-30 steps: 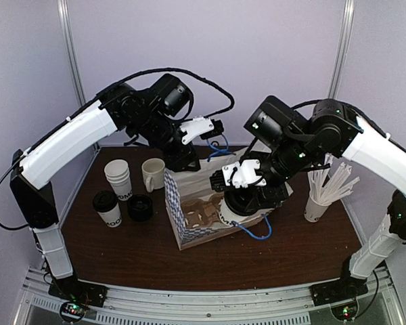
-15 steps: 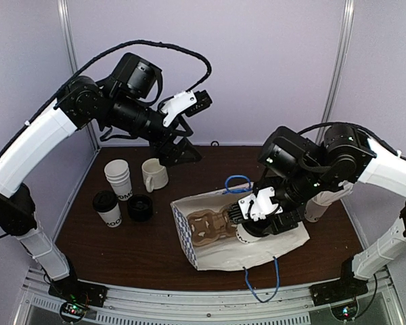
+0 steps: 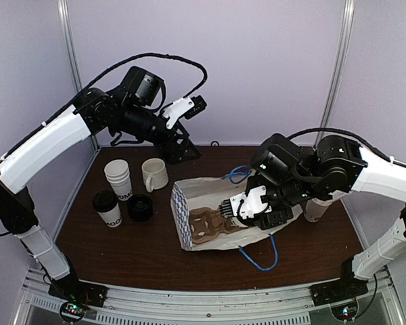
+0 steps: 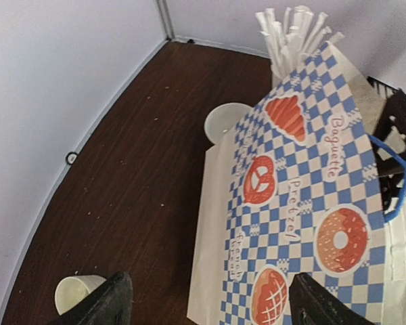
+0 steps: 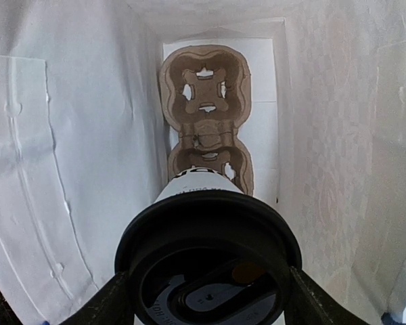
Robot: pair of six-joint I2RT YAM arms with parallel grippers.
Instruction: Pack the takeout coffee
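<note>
The takeout coffee [image 5: 208, 271], a white paper cup with a black lid, is held by its lid between the fingers of my right gripper [image 5: 210, 298]. That gripper [image 3: 231, 208] reaches into the mouth of the paper bag [image 3: 189, 196], which stands upright. Ahead of the cup, deep in the bag, lies a brown cardboard cup carrier [image 5: 204, 115], also seen from above [image 3: 204, 223]. My left gripper [image 3: 184, 150] hangs open above the table behind the bag, holding nothing. In its wrist view the left gripper [image 4: 216, 305] looks down on the bag's blue-checkered side [image 4: 304, 189].
At the left stand another lidded cup [image 3: 108, 208], a loose black lid [image 3: 141, 206], stacked white cups [image 3: 119, 177] and a cream mug [image 3: 153, 173]. A cup of wrapped straws [image 4: 291, 34] and a white open container [image 4: 227, 122] stand beyond the bag. Blue handle loops [image 3: 260, 254] trail from the bag.
The bag, upright a second ago, still stands upright. My left gripper let go of its edge, opened and drew back upward. My right gripper stays in the bag with the cup.
</note>
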